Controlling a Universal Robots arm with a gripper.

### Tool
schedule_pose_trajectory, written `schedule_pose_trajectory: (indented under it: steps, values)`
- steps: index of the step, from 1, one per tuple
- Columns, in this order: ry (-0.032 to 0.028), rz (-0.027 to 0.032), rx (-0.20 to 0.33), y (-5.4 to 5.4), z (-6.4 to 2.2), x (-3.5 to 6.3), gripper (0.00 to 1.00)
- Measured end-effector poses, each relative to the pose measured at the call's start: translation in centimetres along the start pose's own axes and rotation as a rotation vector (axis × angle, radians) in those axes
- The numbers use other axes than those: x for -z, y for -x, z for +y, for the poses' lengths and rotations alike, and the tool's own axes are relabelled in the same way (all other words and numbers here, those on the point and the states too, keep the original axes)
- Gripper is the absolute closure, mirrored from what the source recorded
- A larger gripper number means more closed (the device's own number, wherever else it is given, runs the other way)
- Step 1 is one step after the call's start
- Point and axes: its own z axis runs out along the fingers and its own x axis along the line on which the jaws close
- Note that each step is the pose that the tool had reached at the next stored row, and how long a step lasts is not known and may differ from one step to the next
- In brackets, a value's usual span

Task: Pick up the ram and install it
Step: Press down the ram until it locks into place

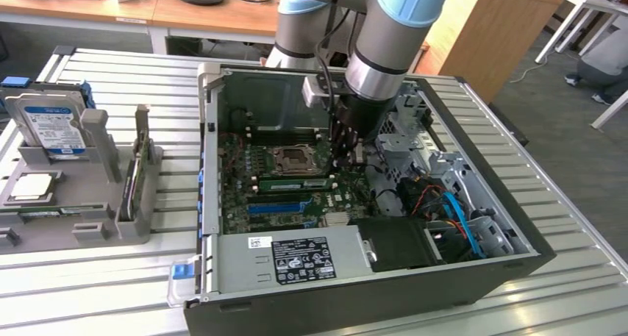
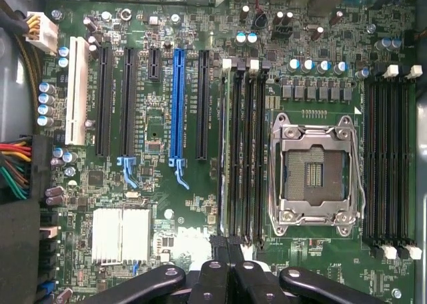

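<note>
A robot arm reaches down into an open desktop computer case (image 1: 471, 270) lying on a slatted metal table (image 1: 579, 204). The gripper (image 1: 345, 158) has its jaws shut, holding nothing, with the tips at one end of the memory slots (image 2: 248, 151). The ram (image 2: 225, 151) stands edge-up in the slot farthest from the empty processor socket (image 2: 313, 174), apparently placed but perhaps not fully seated. Pressure at one end only could leave the stick tilted, with the far latch unclicked. A misaligned notch could flex the board or damage the slot. A sideways slip could drag the fingers toward the socket's exposed contacts.
</note>
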Motion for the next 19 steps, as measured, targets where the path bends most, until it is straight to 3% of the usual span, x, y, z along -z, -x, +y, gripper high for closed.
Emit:
schedule_pose_trajectory:
  steps: [19]
  values:
    - [0.0001,0.0002,0.0,-0.03,-0.05,-0.97,0.89]
